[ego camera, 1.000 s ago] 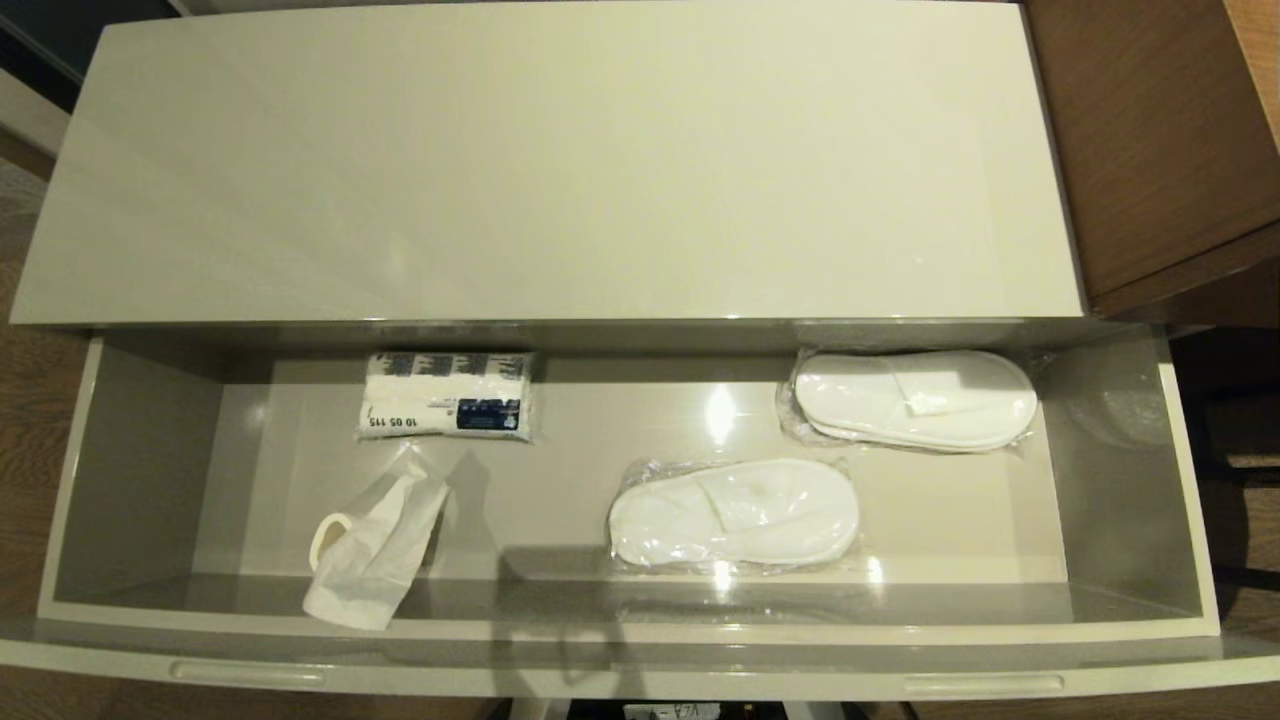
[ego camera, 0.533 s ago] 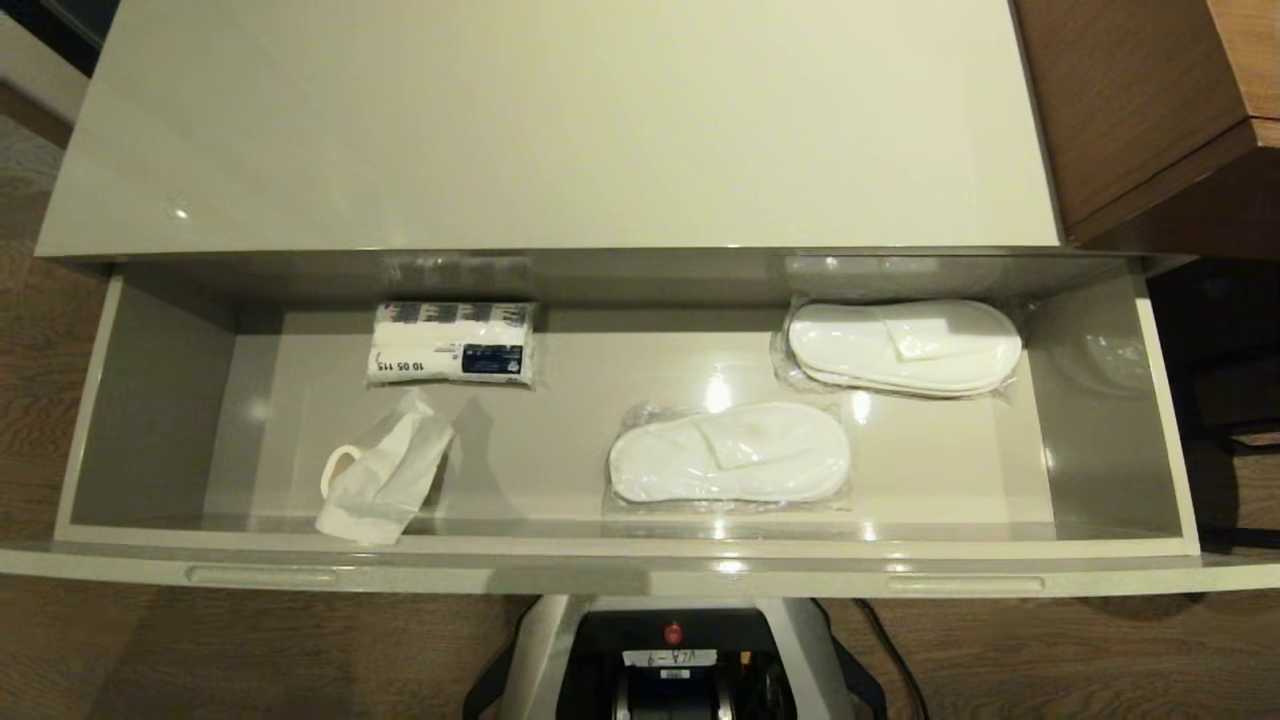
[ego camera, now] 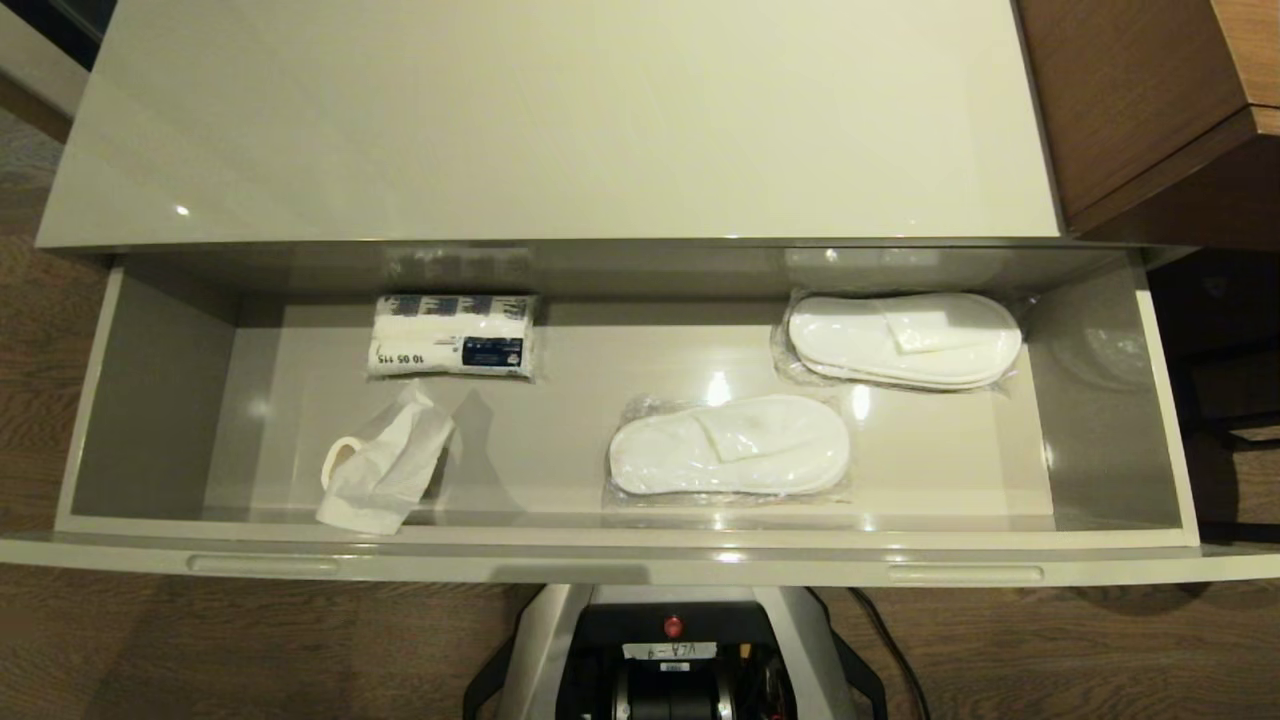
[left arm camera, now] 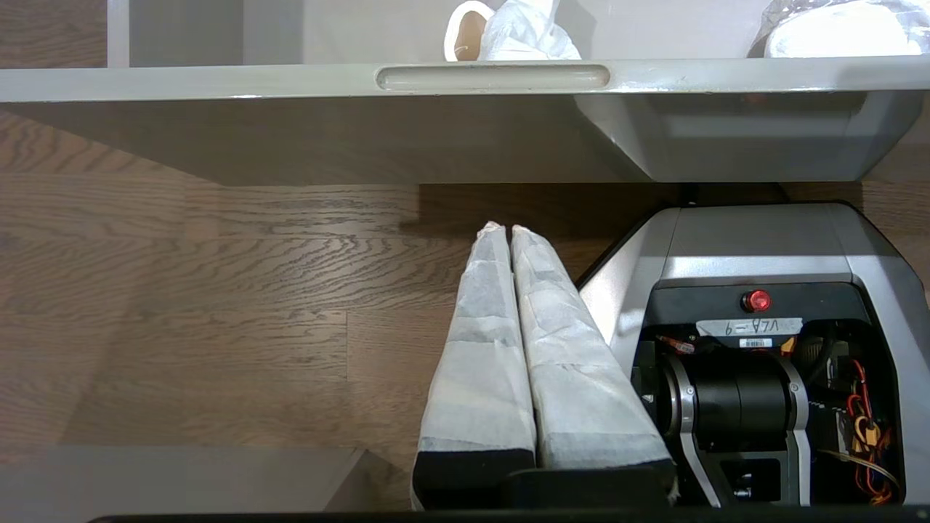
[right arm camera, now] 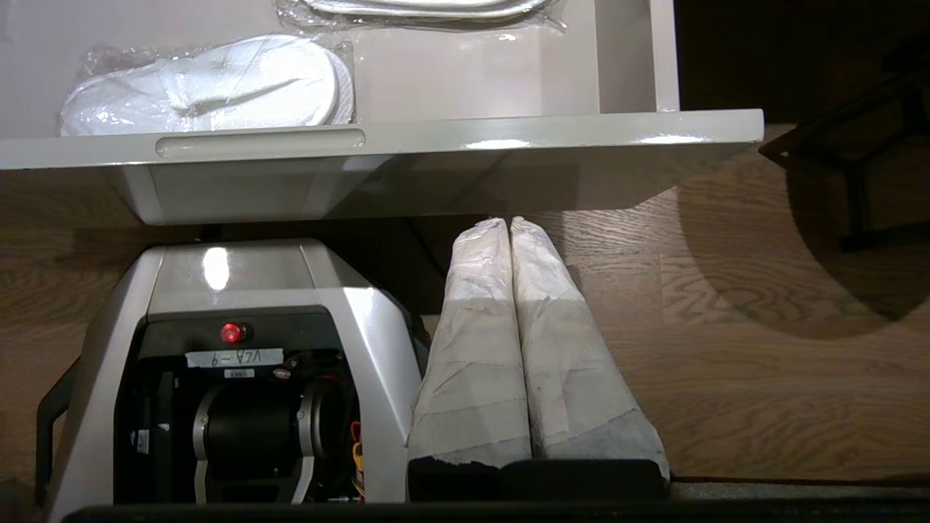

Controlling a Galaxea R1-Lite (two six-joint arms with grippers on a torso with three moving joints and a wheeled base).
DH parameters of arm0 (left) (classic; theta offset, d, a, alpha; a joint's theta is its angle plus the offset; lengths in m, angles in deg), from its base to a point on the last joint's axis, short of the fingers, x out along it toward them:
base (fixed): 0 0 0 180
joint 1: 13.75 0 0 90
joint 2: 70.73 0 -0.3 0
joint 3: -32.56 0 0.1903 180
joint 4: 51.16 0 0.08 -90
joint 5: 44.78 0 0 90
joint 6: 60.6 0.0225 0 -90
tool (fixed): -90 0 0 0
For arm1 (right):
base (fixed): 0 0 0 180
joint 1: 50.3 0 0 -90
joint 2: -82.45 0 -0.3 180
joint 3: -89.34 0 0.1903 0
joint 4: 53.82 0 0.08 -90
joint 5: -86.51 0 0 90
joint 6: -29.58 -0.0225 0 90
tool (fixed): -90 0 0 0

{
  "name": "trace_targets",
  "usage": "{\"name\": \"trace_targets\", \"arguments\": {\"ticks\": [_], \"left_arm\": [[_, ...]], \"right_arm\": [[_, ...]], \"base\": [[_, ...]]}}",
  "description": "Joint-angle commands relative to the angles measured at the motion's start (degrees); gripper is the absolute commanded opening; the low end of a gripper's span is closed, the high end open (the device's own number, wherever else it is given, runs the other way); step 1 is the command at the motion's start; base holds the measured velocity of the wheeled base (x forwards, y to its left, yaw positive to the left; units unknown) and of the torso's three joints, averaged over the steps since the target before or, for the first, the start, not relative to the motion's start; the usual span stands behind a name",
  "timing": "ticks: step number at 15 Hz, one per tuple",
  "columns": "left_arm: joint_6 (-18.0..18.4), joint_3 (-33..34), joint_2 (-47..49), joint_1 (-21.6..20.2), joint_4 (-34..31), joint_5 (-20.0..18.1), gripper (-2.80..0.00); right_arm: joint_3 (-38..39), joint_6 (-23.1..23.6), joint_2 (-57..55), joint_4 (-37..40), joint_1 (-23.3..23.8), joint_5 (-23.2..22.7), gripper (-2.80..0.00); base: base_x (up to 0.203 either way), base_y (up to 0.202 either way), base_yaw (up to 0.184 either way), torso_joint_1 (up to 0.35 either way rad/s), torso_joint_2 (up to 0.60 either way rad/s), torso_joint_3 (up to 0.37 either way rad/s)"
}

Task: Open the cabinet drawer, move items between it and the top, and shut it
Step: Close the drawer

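Note:
The cabinet drawer (ego camera: 640,562) stands pulled out wide, pale grey-beige with two slim slots in its front edge. A white toilet paper roll (ego camera: 385,468) with a loose sheet lies at the drawer's front left; its top also shows in the left wrist view (left arm camera: 508,33). The cabinet top (ego camera: 560,120) behind it is bare and glossy. Neither arm shows in the head view. My left gripper (left arm camera: 501,231) hangs shut and empty over the wood floor, below the drawer front. My right gripper (right arm camera: 503,224) hangs shut and empty likewise.
Two plastic-wrapped pairs of white slippers (ego camera: 730,448) (ego camera: 905,340) and a white packet with a dark blue label (ego camera: 452,336) lie in the drawer. Brown wooden furniture (ego camera: 1150,100) stands at the right. My base (ego camera: 675,655) sits under the drawer front.
The whole head view has shifted: the cabinet now sits higher in the picture and my base has come into sight below. Nothing in the drawer has moved.

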Motion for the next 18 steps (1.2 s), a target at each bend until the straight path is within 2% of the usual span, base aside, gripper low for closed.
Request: {"name": "trace_targets", "arguments": {"ticks": [1, 3, 5, 9, 10, 12, 14, 16, 18], "left_arm": [[0.03, -0.09, 0.09, -0.02, -0.39, 0.05, -2.80], [0.55, -0.09, 0.09, -0.02, -0.39, 0.05, -2.80], [1.95, -0.04, 0.09, -0.02, -0.34, 0.05, -2.80], [3.75, -0.11, 0.10, -0.02, -0.51, -0.40, -2.80], [4.24, -1.59, 0.45, -0.02, -0.85, -0.56, -2.80], [4.94, -4.48, 1.14, -0.02, -1.45, -0.83, -2.80], [2.78, -9.43, 5.10, -0.07, -6.60, -1.30, -2.80], [0.12, -18.93, 13.39, -0.18, -12.14, -3.02, -2.80], [-4.01, -20.63, 20.03, -0.30, -14.89, -5.80, -2.80]], "right_arm": [[0.09, 0.07, 0.01, 0.00, -0.02, 0.00, -2.80], [0.09, 0.16, 0.01, -0.09, -0.02, 0.00, -2.80], [-0.48, 3.92, 0.01, 1.48, -0.02, -0.83, -2.80], [-0.62, 3.68, 0.01, 1.69, -0.02, -0.29, -2.80], [-2.03, 3.75, -0.01, 4.16, -0.02, -0.81, -2.80], [-10.67, 3.85, -0.05, 10.80, -0.02, -2.00, -2.80], [-23.89, 2.95, -2.13, 20.45, 0.04, -5.53, -2.80], [-37.71, -1.37, -10.79, 25.03, 0.22, -7.69, -2.80], [-45.06, -5.97, -23.71, 28.43, 0.45, -8.56, -2.80]], "base": [[0.000, 0.000, 0.000, 0.000, 0.00, 0.000], [0.000, 0.000, 0.000, 0.000, 0.00, 0.000], [0.000, 0.000, 0.000, 0.000, 0.00, 0.000], [0.000, 0.000, 0.000, 0.000, 0.00, 0.000], [0.000, 0.000, 0.000, 0.000, 0.00, 0.000], [0.000, 0.000, 0.000, 0.000, 0.00, 0.000], [0.000, 0.000, 0.000, 0.000, 0.00, 0.000], [0.000, 0.000, 0.000, 0.000, 0.00, 0.000], [0.000, 0.000, 0.000, 0.000, 0.00, 0.000]]}}
